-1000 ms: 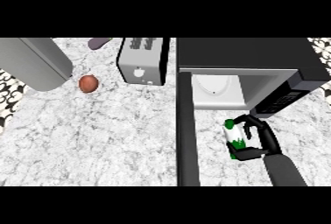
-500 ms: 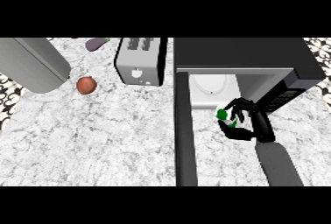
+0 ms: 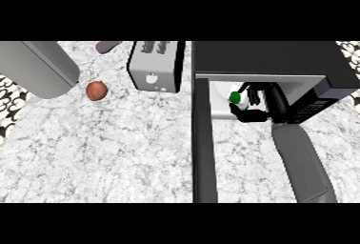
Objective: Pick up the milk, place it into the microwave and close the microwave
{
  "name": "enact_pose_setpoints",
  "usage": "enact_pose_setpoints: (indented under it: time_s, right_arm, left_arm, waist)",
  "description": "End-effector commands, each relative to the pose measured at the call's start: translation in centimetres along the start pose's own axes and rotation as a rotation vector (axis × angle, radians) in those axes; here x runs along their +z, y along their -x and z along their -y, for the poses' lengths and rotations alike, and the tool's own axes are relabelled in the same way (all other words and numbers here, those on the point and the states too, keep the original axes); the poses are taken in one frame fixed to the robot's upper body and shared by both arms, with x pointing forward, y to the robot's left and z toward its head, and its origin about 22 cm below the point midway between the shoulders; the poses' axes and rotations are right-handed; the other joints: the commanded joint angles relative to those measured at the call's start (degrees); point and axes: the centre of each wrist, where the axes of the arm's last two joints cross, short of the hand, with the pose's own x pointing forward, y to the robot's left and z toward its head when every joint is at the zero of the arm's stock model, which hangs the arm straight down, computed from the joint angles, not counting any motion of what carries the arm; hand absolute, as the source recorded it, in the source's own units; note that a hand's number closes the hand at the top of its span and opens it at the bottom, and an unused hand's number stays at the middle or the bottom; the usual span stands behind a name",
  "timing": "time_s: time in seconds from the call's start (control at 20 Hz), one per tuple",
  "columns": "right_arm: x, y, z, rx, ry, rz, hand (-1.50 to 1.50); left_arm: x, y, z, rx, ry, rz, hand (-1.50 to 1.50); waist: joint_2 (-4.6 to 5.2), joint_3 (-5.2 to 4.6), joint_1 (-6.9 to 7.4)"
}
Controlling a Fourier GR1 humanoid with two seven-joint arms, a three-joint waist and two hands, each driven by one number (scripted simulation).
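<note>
A: What takes up most of the view?

B: The white-and-grey marbled table (image 3: pixel 105 157), which runs across the whole width. At its far right stands a black box-shaped microwave (image 3: pixel 267 57). Its dark door (image 3: pixel 203 152) is swung wide open and seen edge-on, a long slab reaching toward the near edge.

A: And on the left?

B: A large grey rounded body (image 3: pixel 35 66) slants in from the far left corner. Just left of the microwave stands a silver two-slot toaster (image 3: pixel 155 66).

A: Which arm shows?

B: Only one. A grey forearm (image 3: pixel 302 162) comes up from the lower right. Its black right hand (image 3: pixel 268 102) is at the mouth of the microwave's pale cavity (image 3: pixel 219 107), just left of the control panel (image 3: pixel 313 107).

A: Where is the milk?

B: The milk (image 3: pixel 235 97), a small container with a green cap, is in that hand, at the cavity's opening and just right of the door's hinged end. The cap shows on the left of the palm. The body is mostly hidden and hard to tell from the pale interior.

A: How do the fingers stand?

B: The fingers (image 3: pixel 251 88) curl over the milk's far side and the thumb (image 3: pixel 249 116) closes in from the near side, so the milk is pinched between them. I cannot tell whether it touches the cavity floor.

A: Anything smaller?

B: A reddish-brown round object (image 3: pixel 97 90) lies on the table between the grey body and the toaster, apart from both. A small mauve object (image 3: pixel 107 46) lies at the far edge, cut off by the view.
</note>
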Motion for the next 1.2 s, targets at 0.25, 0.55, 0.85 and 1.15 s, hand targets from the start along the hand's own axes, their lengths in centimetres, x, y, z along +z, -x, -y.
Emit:
enact_pose_setpoints:
  time_s: [0.25,0.55,0.85,1.15]
  right_arm:
    - [-4.3,0.8,0.7,0.157,0.081,-0.093,1.5]
    - [-4.5,1.5,0.5,0.193,0.276,-0.219,1.5]
    - [-5.6,1.0,0.6,0.268,0.356,-0.183,-1.5]
    - [-5.0,1.9,1.1,0.293,0.222,-0.187,-1.5]
  left_arm:
    - [-2.3,1.0,-0.9,0.015,0.038,-0.014,-1.5]
    - [-2.9,1.2,-1.6,0.023,0.072,-0.003,-1.5]
    - [-3.9,2.4,-1.7,0.006,0.085,0.0,-1.5]
    - [-4.5,2.3,-1.8,-0.004,0.147,-0.01,-1.5]
  waist:
    - [0.94,0.09,1.35]
    - [2.0,0.2,3.51]
    - [2.54,0.23,4.44]
    - [2.38,0.26,4.81]
